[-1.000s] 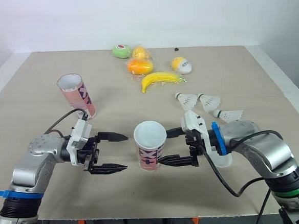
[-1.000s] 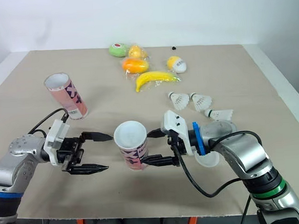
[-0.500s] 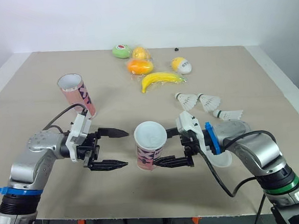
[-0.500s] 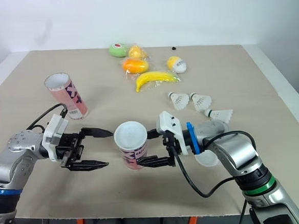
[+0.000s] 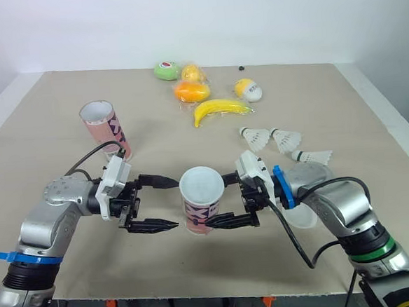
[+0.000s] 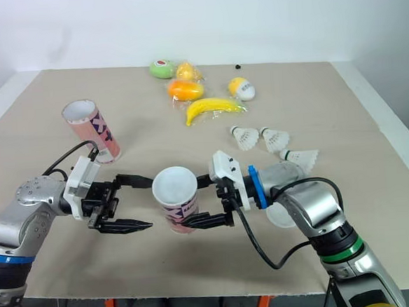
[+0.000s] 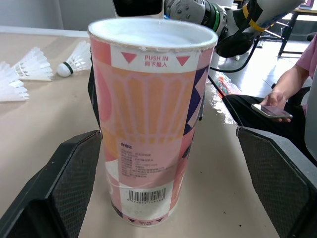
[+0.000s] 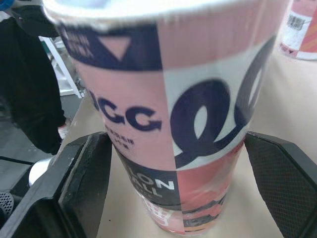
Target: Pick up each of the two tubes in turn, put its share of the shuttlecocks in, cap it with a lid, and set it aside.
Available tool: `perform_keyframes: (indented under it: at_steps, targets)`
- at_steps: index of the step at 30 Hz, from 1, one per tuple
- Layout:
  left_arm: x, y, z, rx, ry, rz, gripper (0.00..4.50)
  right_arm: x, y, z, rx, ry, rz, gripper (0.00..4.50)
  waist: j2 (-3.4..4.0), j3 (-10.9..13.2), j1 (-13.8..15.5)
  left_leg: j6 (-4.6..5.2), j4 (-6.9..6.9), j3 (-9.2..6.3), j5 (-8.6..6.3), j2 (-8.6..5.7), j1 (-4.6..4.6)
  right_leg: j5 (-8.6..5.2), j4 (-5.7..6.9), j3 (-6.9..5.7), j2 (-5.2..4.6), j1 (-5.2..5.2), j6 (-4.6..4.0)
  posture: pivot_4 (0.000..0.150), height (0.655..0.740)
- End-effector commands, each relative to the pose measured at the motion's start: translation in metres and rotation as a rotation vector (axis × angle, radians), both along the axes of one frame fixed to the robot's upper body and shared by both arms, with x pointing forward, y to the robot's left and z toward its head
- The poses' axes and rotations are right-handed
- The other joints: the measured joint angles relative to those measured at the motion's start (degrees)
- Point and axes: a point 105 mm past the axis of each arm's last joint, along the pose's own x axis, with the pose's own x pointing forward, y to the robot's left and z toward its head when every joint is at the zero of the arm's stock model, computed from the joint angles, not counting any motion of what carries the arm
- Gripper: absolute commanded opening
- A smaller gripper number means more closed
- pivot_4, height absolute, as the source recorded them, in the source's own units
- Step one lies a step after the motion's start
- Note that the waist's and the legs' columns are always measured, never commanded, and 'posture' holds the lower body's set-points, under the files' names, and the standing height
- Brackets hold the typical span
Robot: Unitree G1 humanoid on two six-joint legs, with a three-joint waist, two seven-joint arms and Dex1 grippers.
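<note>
At the front middle of the table: the near tube [image 5: 203, 208] stands upright on the cloth, mouth closed by a pale lid, and no shuttlecock to be seen inside from the head views
Right gripper [image 5: 220, 203]: spread wide, one black finger on each side of the near tube and close to its wall; the tube's base is on the table, so I judge it straddled, not yet clamped or lifted
Left gripper [image 5: 176, 204]: also spread wide, holding nothing, level with the same tube and just beside it on the robot's left
Far tube [image 5: 105, 129]: at the left rear, well apart from both grippers, open-mouthed, uncapped and leaning a little
Shuttlecocks [image 5: 255, 136]: three lie loose on the table to the right, beyond the right arm, close together, none in a tube
Lid [image 5: 304, 218]: a pale translucent disc lies flat beside the right forearm; whether a second lid sits near it I cannot tell
Fruit: a banana [image 5: 219, 109] and other toy pieces at the rear middle, no part of the job
Done so far: the near tube is capped, as far as the pictures show, but not set aside; the far tube is still uncapped
In hand: by my reading, the pick-up, closing on the near tube
Left to do: lift it, put it aside, then load, cap and set aside the far tube
</note>
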Motion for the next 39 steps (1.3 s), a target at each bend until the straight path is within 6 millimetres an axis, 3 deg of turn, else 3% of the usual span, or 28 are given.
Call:
perform_keyframes:
  at_steps: [1,5,8,10,13,16,20,25,26,28,29,31,34,36,39]
  targets:
    - [-0.001,-0.001,0.007,-0.002,-0.037,-0.013,4.5,0.0,0.003,0.008,0.024,-0.037,0.028,4.49,0.0,0.0,0.0,0.0,0.01,0.0,0.0,0.0,0.0,0.0,0.01,0.0,0.0,0.0,0.0,0.15,0.6946]
    - [-0.002,0.001,0.006,0.002,-0.035,-0.008,4.5,-0.001,0.005,0.008,0.038,-0.031,0.036,4.49,0.0,0.0,0.0,0.0,0.03,0.0,0.0,0.0,0.0,0.01,0.02,0.0,0.0,0.01,0.01,0.15,0.6946]
    - [-0.001,0.002,0.006,0.001,-0.037,0.0,4.5,-0.001,0.005,0.008,0.045,-0.028,0.037,3.74,0.0,0.0,0.0,0.0,0.06,-0.01,0.0,0.0,0.0,0.01,0.03,0.0,0.0,0.01,0.01,0.15,0.6946]
    - [0.0,0.002,0.007,-0.005,-0.041,0.008,4.5,-0.001,0.005,0.009,0.047,-0.029,0.037,3.01,0.0,0.0,0.0,0.0,0.07,-0.01,0.0,0.0,0.0,0.02,0.04,0.0,0.0,0.02,0.01,0.15,0.6946]
    - [0.002,0.002,0.01,-0.024,-0.051,0.019,4.5,-0.001,0.003,0.012,0.054,-0.031,0.032,2.41,0.0,0.0,0.0,0.0,0.1,-0.01,0.0,0.0,0.0,0.02,0.05,0.0,0.0,0.02,0.01,0.15,0.6946]
    - [0.006,-0.001,0.017,-0.077,-0.056,0.031,4.5,-0.001,-0.001,0.02,0.074,-0.036,0.018,2.41,0.0,0.0,0.01,0.0,0.14,-0.01,0.0,0.0,0.0,0.04,0.07,0.0,0.0,0.03,0.03,0.15,0.6946]
    - [0.009,-0.006,0.022,-0.14,-0.057,0.037,4.5,0.001,-0.018,0.045,0.14,-0.068,-0.045,2.41,0.03,0.02,0.17,0.0,0.3,-0.08,0.0,-0.01,-0.07,0.07,0.09,-0.03,-0.01,0.05,0.07,0.15,0.6946]
    - [0.019,-0.023,0.03,-0.21,-0.069,0.008,4.5,0.029,-0.09,0.097,0.265,-0.189,-0.394,2.41,0.1,0.07,0.46,0.0,0.42,-0.18,0.0,-0.02,-0.09,0.12,0.11,-0.11,0.0,0.11,0.09,0.15,0.6946]
    - [0.021,-0.028,0.031,-0.225,-0.069,-0.005,4.5,0.045,-0.123,0.108,0.285,-0.226,-0.571,2.41,0.11,0.07,0.73,0.0,0.46,-0.2,0.0,-0.04,-0.11,0.14,0.11,-0.13,-0.02,0.14,0.12,0.15,0.6946]
    - [0.025,-0.036,0.033,-0.243,-0.069,-0.024,4.5,0.06,-0.169,0.122,0.309,-0.268,-0.81,2.41,0.11,0.07,0.83,0.01,0.56,-0.22,0.01,-0.08,-0.12,0.2,0.05,-0.11,-0.03,0.23,0.2,0.15,0.6946]
    - [0.027,-0.042,0.034,-0.255,-0.069,-0.039,4.5,0.067,-0.206,0.127,0.302,-0.284,-0.987,2.41,0.13,0.07,0.83,0.05,0.58,-0.21,0.03,-0.11,-0.11,0.27,0.03,-0.09,-0.04,0.24,0.25,0.15,0.6946]
    - [0.03,-0.05,0.034,-0.265,-0.073,-0.063,4.5,0.07,-0.254,0.132,0.28,-0.302,-1.218,2.41,0.17,0.07,0.99,0.1,0.58,-0.19,0.06,-0.14,-0.11,0.3,0.02,-0.06,-0.06,0.23,0.27,0.15,0.6946]
    - [0.033,-0.06,0.033,-0.268,-0.089,-0.093,4.5,0.062,-0.31,0.13,0.237,-0.318,-1.478,2.41,0.41,0.07,1.14,0.11,0.53,-0.18,0.07,-0.18,-0.12,0.29,0.02,-0.01,-0.05,0.19,0.27,0.15,0.6946]
    - [0.037,-0.066,0.034,-0.278,-0.1,-0.099,4.5,0.054,-0.347,0.111,0.196,-0.26,-1.658,2.41,0.56,0.06,1.05,0.13,0.46,-0.16,0.05,-0.18,-0.11,0.28,0.02,0.07,-0.03,0.14,0.27,0.15,0.6946]
    - [0.045,-0.074,0.034,-0.286,-0.133,-0.08,4.5,0.045,-0.361,0.082,0.175,-0.174,-1.725,2.41,0.61,0.04,1.05,0.13,0.45,-0.15,0.05,-0.19,-0.11,0.27,0.01,0.09,-0.03,0.15,0.29,0.15,0.6946]
